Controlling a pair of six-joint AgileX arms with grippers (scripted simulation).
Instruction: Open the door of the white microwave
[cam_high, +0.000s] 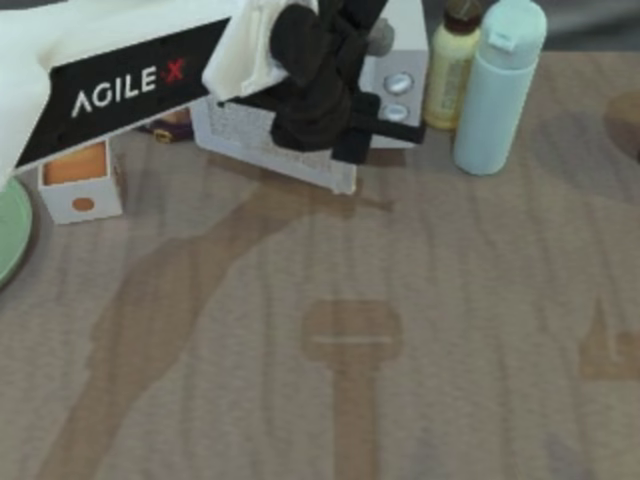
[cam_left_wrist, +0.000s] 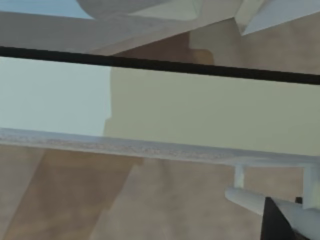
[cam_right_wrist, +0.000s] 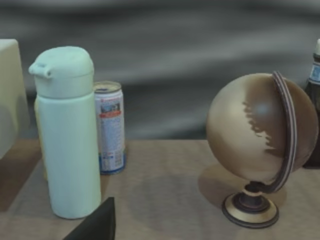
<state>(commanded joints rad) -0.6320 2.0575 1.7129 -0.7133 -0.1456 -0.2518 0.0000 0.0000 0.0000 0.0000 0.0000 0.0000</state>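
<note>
The white microwave (cam_high: 404, 45) stands at the table's far edge, its two silver knobs (cam_high: 398, 83) facing front. Its door (cam_high: 250, 140), with the grey mesh window, stands swung out at an angle from the body. My left arm reaches in from the left. My left gripper (cam_high: 358, 138) sits at the door's free edge, shut on the door's white bar handle (cam_left_wrist: 252, 199). The left wrist view shows the door's speckled edge (cam_left_wrist: 150, 147) and a black fingertip (cam_left_wrist: 274, 225) against the handle. My right gripper (cam_right_wrist: 107, 227) is parked out of the top view, off to the right.
A teal bottle (cam_high: 498, 85) and a yellow bottle (cam_high: 450, 70) stand just right of the microwave. A white-and-orange cube (cam_high: 80, 180) and a green plate (cam_high: 8, 230) lie at the left. A can (cam_right_wrist: 110, 127) stands just behind the teal bottle, and a globe (cam_right_wrist: 255, 145) stands at the far right.
</note>
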